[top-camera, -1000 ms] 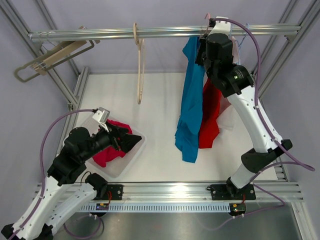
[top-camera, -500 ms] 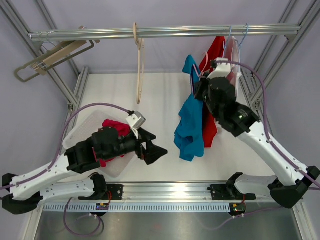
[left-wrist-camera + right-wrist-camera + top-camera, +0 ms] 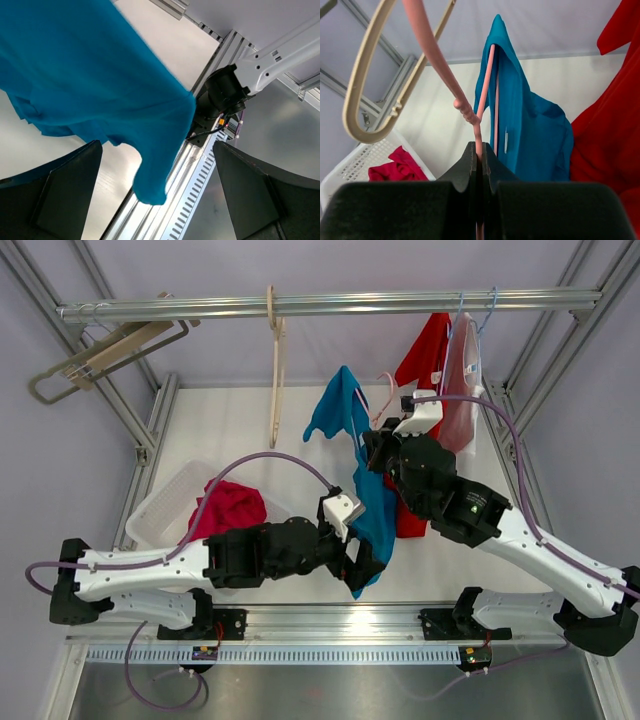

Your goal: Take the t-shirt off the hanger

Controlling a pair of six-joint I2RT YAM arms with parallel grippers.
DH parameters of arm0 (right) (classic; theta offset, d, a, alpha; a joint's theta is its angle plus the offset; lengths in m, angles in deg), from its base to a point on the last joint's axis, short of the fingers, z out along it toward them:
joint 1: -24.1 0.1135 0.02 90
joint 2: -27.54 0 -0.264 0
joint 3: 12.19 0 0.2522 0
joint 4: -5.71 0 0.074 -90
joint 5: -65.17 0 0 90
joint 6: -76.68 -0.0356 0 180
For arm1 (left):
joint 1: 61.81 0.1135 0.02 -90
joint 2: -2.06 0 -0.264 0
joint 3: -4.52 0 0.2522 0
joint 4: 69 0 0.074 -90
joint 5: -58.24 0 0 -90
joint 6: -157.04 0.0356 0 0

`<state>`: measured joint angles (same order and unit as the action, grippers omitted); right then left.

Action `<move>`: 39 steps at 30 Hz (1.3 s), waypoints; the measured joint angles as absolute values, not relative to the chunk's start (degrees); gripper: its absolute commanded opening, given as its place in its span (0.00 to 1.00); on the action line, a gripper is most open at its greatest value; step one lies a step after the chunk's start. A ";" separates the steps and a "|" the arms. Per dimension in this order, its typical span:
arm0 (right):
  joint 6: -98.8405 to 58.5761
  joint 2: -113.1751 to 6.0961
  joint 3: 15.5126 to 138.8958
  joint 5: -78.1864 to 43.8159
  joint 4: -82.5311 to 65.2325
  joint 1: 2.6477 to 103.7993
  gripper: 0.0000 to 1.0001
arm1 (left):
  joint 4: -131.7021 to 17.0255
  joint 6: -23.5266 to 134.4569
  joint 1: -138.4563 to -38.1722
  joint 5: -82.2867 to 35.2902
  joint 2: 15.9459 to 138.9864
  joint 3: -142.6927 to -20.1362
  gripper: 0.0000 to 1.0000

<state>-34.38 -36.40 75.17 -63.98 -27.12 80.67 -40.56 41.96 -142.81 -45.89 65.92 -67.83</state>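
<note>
The right end effector (image 3: 479, 150) was clenched on the pink hanger (image 3: 470, 117), holding the blue t-shirt (image 3: 345, 420) above the counter (image 3: 235, 440). At the shirt's 6 o'clock, the left end effector (image 3: 155, 172) stood released, the hem hanging between its spread jaws.
</note>
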 measured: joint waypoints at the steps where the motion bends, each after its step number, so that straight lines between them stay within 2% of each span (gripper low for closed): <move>1: -34.38 -36.34 75.17 -64.31 -26.75 81.18 0.00 | -40.86 41.96 -143.35 -46.46 66.59 -68.42 0.99; 5: -34.33 -36.12 75.17 -64.66 -25.81 83.36 0.00 | -42.35 41.96 -145.08 -49.41 69.85 -71.22 0.89; 6: -34.29 -35.99 75.17 -64.77 -25.77 83.95 0.00 | -42.70 42.03 -145.41 -50.41 70.59 -71.70 0.69; 8: -34.20 -35.51 75.17 -64.77 -25.75 84.96 0.00 | -43.22 42.31 -145.71 -51.92 71.86 -72.14 0.42; 9: -34.03 -35.11 75.17 -64.84 -25.59 85.31 0.00 | -43.38 42.16 -145.78 -52.10 72.43 -72.23 0.10; 10: -33.79 -35.00 75.17 -64.97 -25.14 85.33 0.00 | -43.22 42.01 -146.02 -52.23 73.06 -72.25 0.00; 20: -28.06 -34.37 77.38 -66.85 -22.25 84.48 0.00 | -47.90 41.33 -153.23 -60.58 71.79 -69.21 0.00; 26: -31.08 -37.80 82.78 -59.98 -19.93 74.53 0.00 | -47.09 36.85 -158.39 -61.50 70.57 -60.14 0.00; 35: -34.35 -33.43 83.04 -50.93 -22.25 73.96 0.00 | -43.27 35.10 -159.00 -68.23 67.86 -58.59 0.00; 39: -35.75 -30.92 87.92 -42.48 -28.44 72.72 0.00 | -41.21 36.17 -157.58 -70.13 67.40 -57.73 0.00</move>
<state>-35.75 -30.92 87.92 -42.48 -28.44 72.72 -41.21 36.17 -157.58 -70.13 67.40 -57.73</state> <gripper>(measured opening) 0.043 0.045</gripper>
